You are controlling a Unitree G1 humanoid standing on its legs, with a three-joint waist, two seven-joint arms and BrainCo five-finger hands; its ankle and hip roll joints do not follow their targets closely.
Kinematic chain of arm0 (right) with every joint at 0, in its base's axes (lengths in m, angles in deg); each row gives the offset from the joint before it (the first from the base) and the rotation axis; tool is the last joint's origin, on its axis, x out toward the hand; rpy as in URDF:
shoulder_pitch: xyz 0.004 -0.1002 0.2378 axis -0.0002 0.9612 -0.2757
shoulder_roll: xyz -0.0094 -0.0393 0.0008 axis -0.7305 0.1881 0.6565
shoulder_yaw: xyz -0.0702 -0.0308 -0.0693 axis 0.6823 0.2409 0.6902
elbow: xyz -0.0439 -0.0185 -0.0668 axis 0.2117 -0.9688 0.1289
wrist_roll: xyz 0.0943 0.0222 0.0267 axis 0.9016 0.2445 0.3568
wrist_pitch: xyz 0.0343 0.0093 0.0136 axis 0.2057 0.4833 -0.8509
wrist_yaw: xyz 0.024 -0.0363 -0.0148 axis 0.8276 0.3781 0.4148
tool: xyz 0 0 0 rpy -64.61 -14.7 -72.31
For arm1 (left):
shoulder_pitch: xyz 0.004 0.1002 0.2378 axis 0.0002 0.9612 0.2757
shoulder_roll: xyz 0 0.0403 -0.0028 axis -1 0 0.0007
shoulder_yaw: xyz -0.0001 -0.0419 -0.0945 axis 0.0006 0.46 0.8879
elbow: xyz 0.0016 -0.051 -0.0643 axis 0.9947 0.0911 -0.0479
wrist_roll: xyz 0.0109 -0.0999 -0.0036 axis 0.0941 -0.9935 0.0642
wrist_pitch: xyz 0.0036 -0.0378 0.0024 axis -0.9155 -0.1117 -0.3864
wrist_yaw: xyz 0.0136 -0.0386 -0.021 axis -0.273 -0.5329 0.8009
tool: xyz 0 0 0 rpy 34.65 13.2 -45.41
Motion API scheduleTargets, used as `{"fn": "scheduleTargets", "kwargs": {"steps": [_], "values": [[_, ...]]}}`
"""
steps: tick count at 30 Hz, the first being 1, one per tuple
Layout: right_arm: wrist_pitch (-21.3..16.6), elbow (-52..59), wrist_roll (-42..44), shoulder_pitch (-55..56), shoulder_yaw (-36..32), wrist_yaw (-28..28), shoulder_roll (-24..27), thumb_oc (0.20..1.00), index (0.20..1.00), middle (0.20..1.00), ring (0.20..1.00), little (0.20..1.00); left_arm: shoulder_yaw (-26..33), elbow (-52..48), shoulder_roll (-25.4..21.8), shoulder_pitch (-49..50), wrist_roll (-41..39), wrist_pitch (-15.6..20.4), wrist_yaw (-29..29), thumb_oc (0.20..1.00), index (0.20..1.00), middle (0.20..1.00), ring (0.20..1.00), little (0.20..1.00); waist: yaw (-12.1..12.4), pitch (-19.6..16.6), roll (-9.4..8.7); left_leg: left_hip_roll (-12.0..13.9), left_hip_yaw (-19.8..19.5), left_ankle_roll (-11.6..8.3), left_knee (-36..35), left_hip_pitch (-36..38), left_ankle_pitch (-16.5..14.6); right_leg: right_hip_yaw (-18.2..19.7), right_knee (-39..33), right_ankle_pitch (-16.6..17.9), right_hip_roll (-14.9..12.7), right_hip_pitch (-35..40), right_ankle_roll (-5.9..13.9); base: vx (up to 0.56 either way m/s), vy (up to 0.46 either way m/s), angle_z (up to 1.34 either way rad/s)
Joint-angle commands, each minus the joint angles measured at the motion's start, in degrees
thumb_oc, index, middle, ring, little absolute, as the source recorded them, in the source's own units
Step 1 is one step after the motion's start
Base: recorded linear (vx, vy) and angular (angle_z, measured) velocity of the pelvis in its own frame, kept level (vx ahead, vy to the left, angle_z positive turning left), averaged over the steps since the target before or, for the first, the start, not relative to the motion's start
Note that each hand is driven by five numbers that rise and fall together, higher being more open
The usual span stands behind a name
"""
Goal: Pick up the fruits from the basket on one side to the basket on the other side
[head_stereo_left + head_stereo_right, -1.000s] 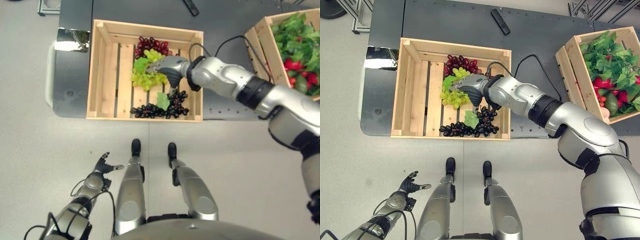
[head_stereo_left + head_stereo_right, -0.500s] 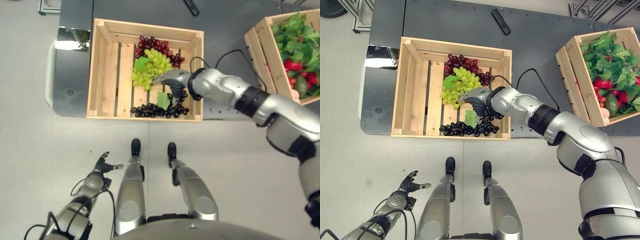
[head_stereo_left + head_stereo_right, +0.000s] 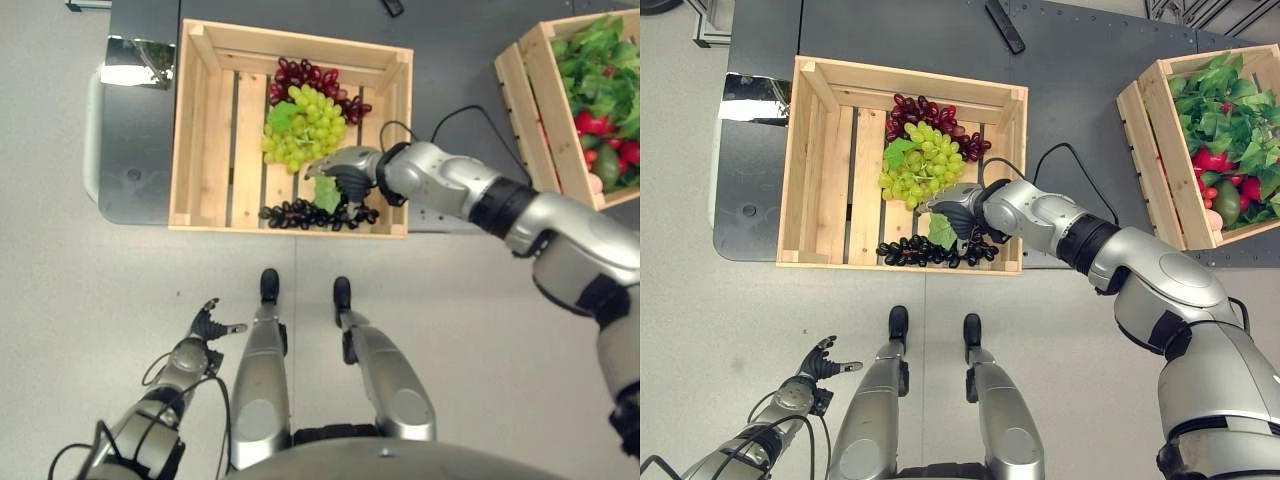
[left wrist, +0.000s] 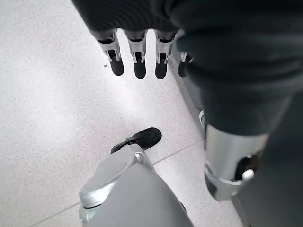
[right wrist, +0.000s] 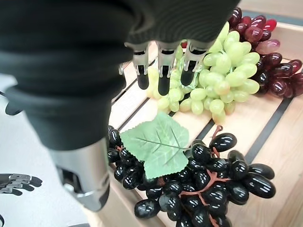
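A dark worktop [image 3: 455,60] is carrying two wooden crates. In the left crate [image 3: 192,150], the black grapes [image 5: 208,184] are lying beneath the right hand [image 3: 343,172], whose fingers are hanging open, gripping nothing. A shallow grasp risks catching only the leaf [image 5: 158,144]. The left hand [image 3: 205,328] is idling, open.

A dark grey table [image 3: 1070,60] with rounded corners stands on a pale speckled floor [image 3: 730,320]. A slatted wooden crate [image 3: 815,170] rests near its front edge, its near wall about flush with that edge. A second wooden crate [image 3: 1143,140], turned at an angle, sits well apart at the right. A flat black bar-shaped object [image 3: 1004,25] lies near the far side, and a shiny reflective sheet [image 3: 752,99] lies just beside the first crate
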Motion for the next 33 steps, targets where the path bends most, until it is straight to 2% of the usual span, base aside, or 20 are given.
{"fn": "scheduleTargets", "kwargs": {"steps": [1, 9, 13, 33], "values": [[0.36, 2.71, -0.56, 0.55, -3.64, -0.69, 1.39, 1.0, 1.0, 1.0, 1.0, 1.0, 1.04, -0.71, -1.94, 0.23, -0.51, 0.31, 0.45, 1.0, 1.0, 1.0, 1.0, 1.0, 1.82, 0.48, -2.41, 0.9, -1.46, -1.5, 7.57, -2.67, -4.12, 2.0, 4.95, -1.23, -3.49, -2.33, 4.1, 0.0, 0.0, 0.0], [0.74, -1.87, -2.38, 1.57, -3.81, -1.82, -1.19, 1.0, 1.0, 1.0, 1.0, 1.0, 0.79, -0.88, -3.66, 0.1, -1.09, 0.36, 0.68, 1.0, 1.0, 1.0, 1.0, 1.0, 1.82, 0.49, -2.26, 0.94, -2.16, -1.1, 13.14, -9.45, -5.62, 2.44, 8.68, -1.81, -2.51, -8.43, 3.47, 0.0, 0.0, 0.0], [0.83, -4.19, -3.07, 1.71, -4.38, -2.96, -1.59, 1.0, 1.0, 1.0, 1.0, 1.0, 0.32, -1.39, -3.92, 0.15, -0.73, 0.18, 0.98, 1.0, 1.0, 1.0, 1.0, 1.0, 1.46, 0.49, -1.57, 0.8, -2.51, -0.94, 15.06, -13.36, -5.82, 2.64, 10.71, -2.06, -2.36, -12.49, 3.2, -0.02, 0.001, -0.01], [0.47, -2.85, -3.73, 1.23, -4.98, -4.6, -1.8, 1.0, 1.0, 1.0, 1.0, 1.0, -0.16, -2.61, -4.79, 0.08, 0.11, 0.48, 2.03, 1.0, 1.0, 1.0, 1.0, 1.0, 1.2, 0.49, -0.79, 0.13, -3.62, -0.79, 16.5, -20.23, -5.13, 1.97, 12.76, -1.95, -1.98, -19.61, 2.88, 0.0, -0.002, 0.0]]}}
